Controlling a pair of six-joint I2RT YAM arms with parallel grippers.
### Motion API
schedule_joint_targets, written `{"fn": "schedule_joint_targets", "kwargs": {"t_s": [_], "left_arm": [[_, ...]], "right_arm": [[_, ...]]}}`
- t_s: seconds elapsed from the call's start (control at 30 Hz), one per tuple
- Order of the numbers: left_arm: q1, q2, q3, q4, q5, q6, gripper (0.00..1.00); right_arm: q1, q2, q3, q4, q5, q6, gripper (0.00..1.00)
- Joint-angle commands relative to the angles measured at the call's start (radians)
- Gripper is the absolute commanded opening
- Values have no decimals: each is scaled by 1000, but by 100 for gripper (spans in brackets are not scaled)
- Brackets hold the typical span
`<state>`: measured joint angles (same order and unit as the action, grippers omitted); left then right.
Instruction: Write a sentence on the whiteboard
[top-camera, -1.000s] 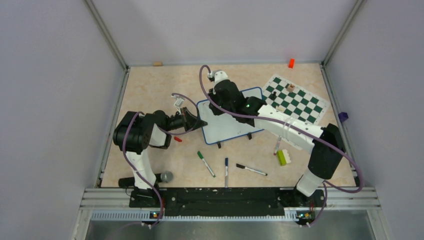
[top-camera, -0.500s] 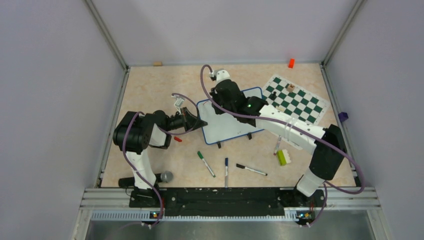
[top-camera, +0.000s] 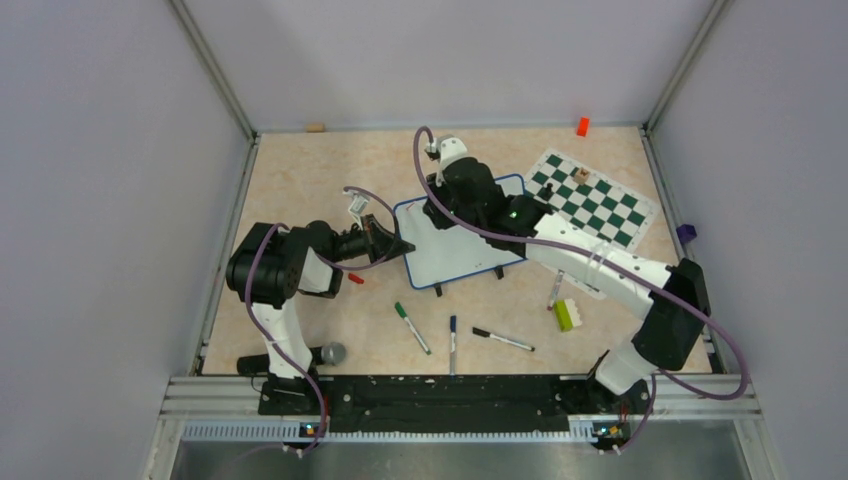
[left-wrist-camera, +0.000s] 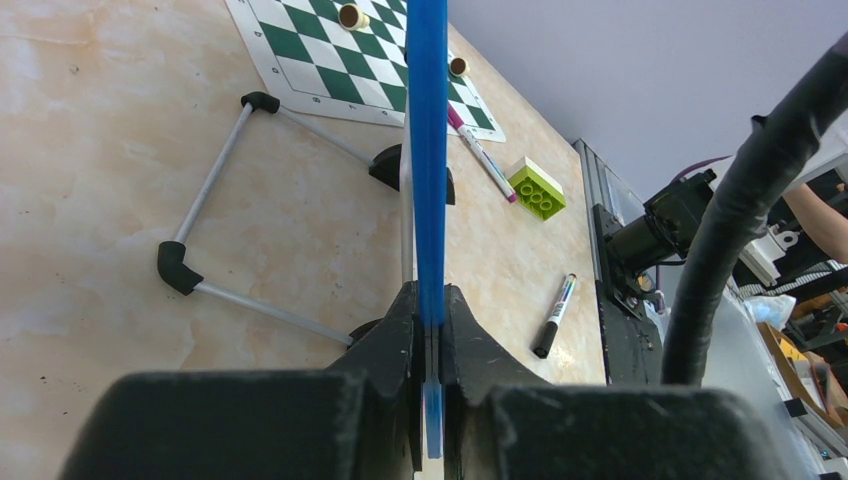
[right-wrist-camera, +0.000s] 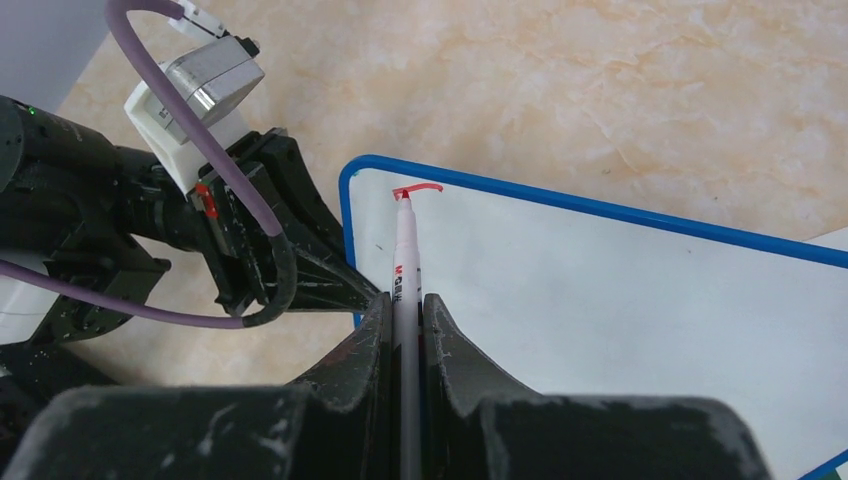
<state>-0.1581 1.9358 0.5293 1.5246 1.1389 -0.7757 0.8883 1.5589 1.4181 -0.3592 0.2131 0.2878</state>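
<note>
The whiteboard (top-camera: 460, 250), white with a blue frame, stands slanted at the table's middle. My left gripper (top-camera: 400, 246) is shut on the frame of its left edge (left-wrist-camera: 427, 150), seen edge-on between the jaws in the left wrist view. My right gripper (top-camera: 437, 212) hovers over the board's far left corner, shut on a white red-ink marker (right-wrist-camera: 405, 265). The marker's tip is just off the white surface (right-wrist-camera: 620, 290). Of the sentence, only a short curved red stroke (right-wrist-camera: 420, 188) shows at the tip. The left gripper (right-wrist-camera: 330, 285) appears beside that corner in the right wrist view.
A green-and-white chess mat (top-camera: 592, 198) with a few pieces lies right of the board. Green (top-camera: 411, 327), blue (top-camera: 452, 343) and black (top-camera: 503, 340) markers lie in front. A green brick (top-camera: 565, 314) and a purple marker (top-camera: 555, 290) lie front right. A red cap (top-camera: 356, 278) lies by the left arm.
The right arm's wrist and elbow have shifted a little to the right over the board's far left corner. The left arm still holds the board's edge in the same place.
</note>
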Motion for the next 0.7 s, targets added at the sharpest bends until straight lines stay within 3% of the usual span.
{"fn": "schedule_joint_targets", "kwargs": {"t_s": [0.0, 0.67], "left_arm": [[-9, -3, 0, 95, 67, 47, 0], [-8, -7, -1, 95, 67, 49, 0]], "right_arm": [[4, -13, 21, 31, -26, -12, 0], [4, 53, 50, 17, 20, -7, 0]]}}
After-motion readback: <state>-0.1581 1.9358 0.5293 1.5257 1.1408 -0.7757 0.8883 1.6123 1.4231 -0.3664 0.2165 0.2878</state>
